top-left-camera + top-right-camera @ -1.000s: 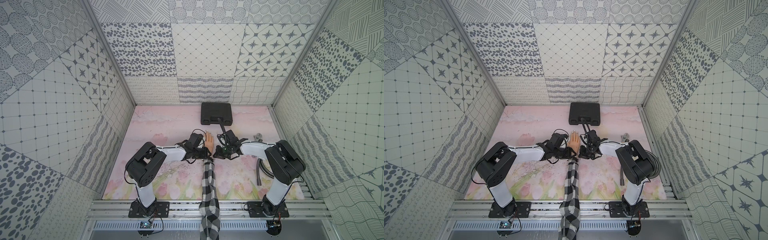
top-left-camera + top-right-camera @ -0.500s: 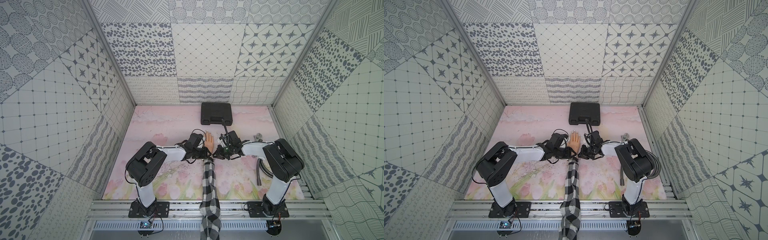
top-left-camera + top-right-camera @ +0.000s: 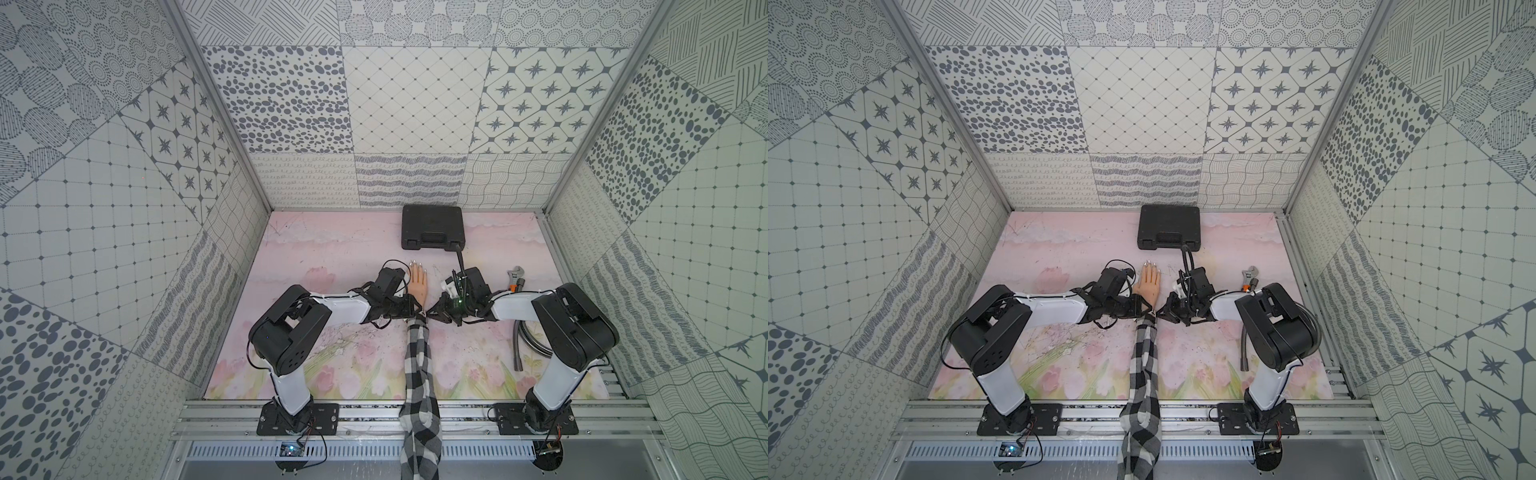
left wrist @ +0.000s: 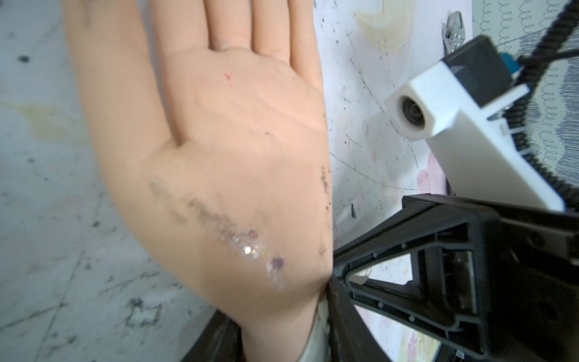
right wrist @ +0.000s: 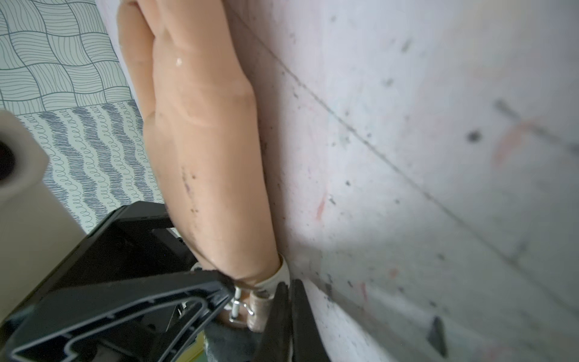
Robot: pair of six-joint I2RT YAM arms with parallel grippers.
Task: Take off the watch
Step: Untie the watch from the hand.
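Flanking the watch (image 5: 250,308), left tool (image 3: 417,314) and right tool (image 3: 432,316) (latter closed)

1. Both top views look down from high above the near edge. They stand far enough off to take in the whole tabletop (image 3: 332,257), and the two pictures are nearly the same, with the mannequin hand (image 3: 1150,283) small at centre.
2. The left wrist camera (image 5: 18,163) hovers very close over the mannequin hand, facing along it towards the fingers.
3. The right wrist camera (image 4: 413,112) sits low beside the hand's edge, facing the left wall.
4. Each wrist view catches the other's camera, and both share the wrist carrying the watch (image 5: 258,308).
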